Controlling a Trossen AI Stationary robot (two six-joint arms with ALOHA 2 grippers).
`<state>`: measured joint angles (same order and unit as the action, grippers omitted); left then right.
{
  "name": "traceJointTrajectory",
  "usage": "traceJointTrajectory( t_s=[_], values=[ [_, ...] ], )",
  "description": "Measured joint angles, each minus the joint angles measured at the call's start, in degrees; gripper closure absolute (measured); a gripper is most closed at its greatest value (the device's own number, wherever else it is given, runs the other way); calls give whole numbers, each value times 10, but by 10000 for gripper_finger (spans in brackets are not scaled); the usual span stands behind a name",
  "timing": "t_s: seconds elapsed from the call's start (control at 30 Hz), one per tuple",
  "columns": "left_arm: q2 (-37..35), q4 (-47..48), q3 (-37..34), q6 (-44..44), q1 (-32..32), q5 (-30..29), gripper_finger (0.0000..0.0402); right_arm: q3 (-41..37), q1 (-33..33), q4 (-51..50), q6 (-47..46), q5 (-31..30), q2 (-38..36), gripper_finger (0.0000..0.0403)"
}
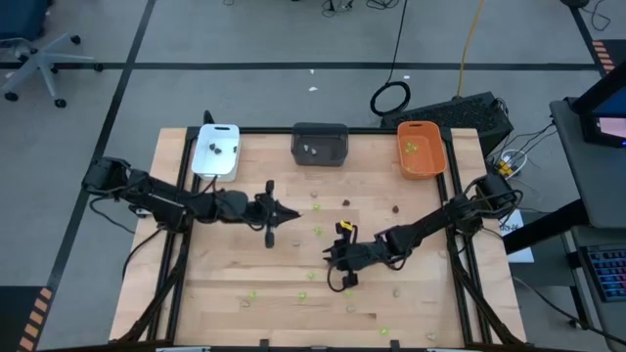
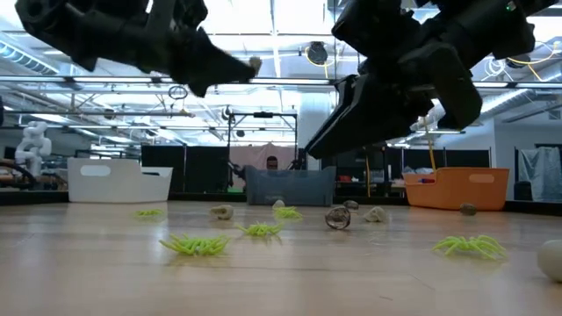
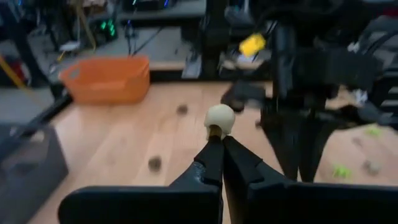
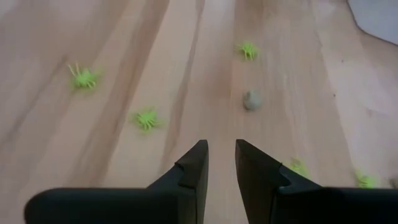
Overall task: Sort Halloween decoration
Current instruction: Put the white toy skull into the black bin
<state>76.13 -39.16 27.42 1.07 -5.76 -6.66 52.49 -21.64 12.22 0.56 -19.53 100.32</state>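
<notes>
1. Left gripper [image 3: 217,140] hangs above the middle of the wooden table [image 1: 225,284], its fingers clenched on a small pale beige skull [image 3: 219,119] pinched at the very tips; in the low view the same piece shows at the fingertips, well clear of the tabletop.
2. Right gripper [image 4: 221,155] is raised over the centre-right of the table with its jaws a little apart and nothing between them – bare wood shows through the gap.
3. Three trays line the far edge: a white tray [image 1: 216,150] on the left with a few dark bits in it, a dark grey tray [image 1: 320,143] in the middle holding a couple of pale pieces, and an orange tray [image 1: 421,149] on the right with green pieces inside.
4. Lime green spiders [image 4: 146,119] lie scattered over the near half of the table, well apart from one another.
5. Another pale beige piece [image 4: 251,99] rests on the wood ahead of the right gripper, and a dark brown one [image 2: 337,218] sits mid-table – both untouched.
</notes>
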Motion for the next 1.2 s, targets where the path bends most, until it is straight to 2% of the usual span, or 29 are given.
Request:
traceJointTrajectory(
  t_s=[0.37, 0.57, 0.77, 0.93, 1.07, 1.2],
  values=[
    [0, -98, 0, 35, 55, 132, 402, 0, -17, 33, 15, -2, 0, 335],
    [1, -106, 0, 45, 66, 172, 402, 0, -17, 33, 24, -3, 1, 335],
    [1, -106, 0, 54, 66, 168, 402, 0, -17, 31, 34, -6, 1, 335],
    [1, -105, 0, 54, 86, 119, 402, -1, -29, -61, 33, -76, -25, 335],
    [2, -105, 0, 57, 130, 47, 402, -1, -44, -127, 18, -117, -69, 335],
    [32, -105, 27, 53, 199, 36, 402, -1, -51, -167, 4, -123, -103, 335]
  ],
)
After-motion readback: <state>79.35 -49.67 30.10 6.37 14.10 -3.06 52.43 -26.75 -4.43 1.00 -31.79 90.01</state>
